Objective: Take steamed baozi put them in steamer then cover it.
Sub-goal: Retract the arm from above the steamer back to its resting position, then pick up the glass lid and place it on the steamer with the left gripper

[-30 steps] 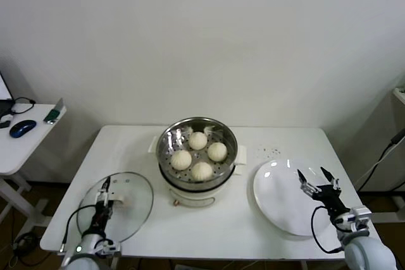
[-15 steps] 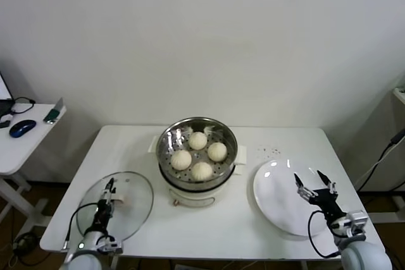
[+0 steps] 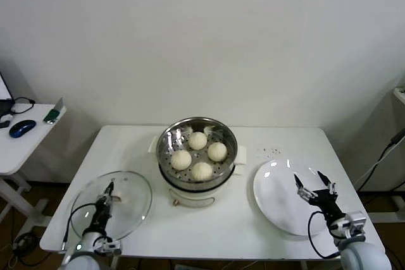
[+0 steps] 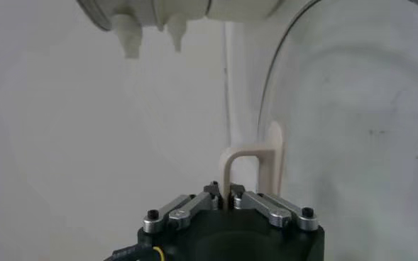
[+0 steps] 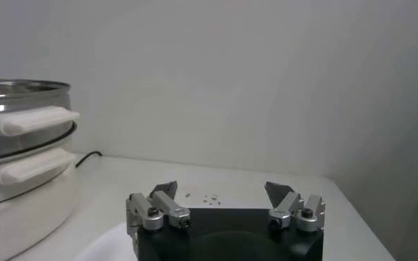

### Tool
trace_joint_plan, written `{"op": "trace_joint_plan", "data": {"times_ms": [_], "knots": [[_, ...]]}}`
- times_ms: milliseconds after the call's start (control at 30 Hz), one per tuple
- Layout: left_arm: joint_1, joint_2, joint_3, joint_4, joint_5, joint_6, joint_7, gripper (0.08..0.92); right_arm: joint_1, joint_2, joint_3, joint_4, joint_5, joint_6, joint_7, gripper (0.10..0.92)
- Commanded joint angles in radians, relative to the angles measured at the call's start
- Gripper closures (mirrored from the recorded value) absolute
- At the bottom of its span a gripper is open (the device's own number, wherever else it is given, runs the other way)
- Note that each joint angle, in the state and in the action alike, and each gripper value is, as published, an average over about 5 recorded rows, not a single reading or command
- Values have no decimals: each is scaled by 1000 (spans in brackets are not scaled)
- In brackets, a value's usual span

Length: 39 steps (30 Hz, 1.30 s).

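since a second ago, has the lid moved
Yes. The lid, with the left claw shut on its handle, shifted slightly left, away from the steamer.

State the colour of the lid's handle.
Cream-white; the handle on the glass lid shows best in the left wrist view.

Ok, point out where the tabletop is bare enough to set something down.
Bare table along the back right, behind the plate; also the front strip between cover and plate. The steamer crowds the middle.
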Motion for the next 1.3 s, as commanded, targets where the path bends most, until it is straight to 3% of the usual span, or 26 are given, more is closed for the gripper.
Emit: {"op": "trace_joint_plan", "data": {"times_ms": [33, 167, 300, 567, 700, 867, 1067, 1300], "knots": [[91, 39, 8, -230, -9, 151, 11, 847, 7, -14, 0, -16, -14, 8, -3, 203], [135, 83, 12, -365, -15, 302, 6, 847, 23, -33, -4, -28, -16, 10, -3, 203], [158, 173, 18, -472, -57, 469, 16, 847, 44, -51, -16, -41, -20, 11, -3, 203], [150, 326, 44, -604, -144, 600, 67, 847, 96, -66, -52, -75, -45, 19, -3, 203], [89, 379, 150, -613, -141, 650, 108, 847, 130, -67, -77, -95, -58, 21, -3, 203], [-82, 435, 327, -601, -159, 740, 210, 847, 164, -61, -102, -122, -70, 29, -3, 203], [-317, 393, 546, -547, -143, 795, 315, 847, 192, -42, -120, -152, -102, 36, -6, 203], [-477, 242, 708, -462, -41, 795, 413, 847, 204, -28, -116, -179, -114, 45, 2, 203]]}}
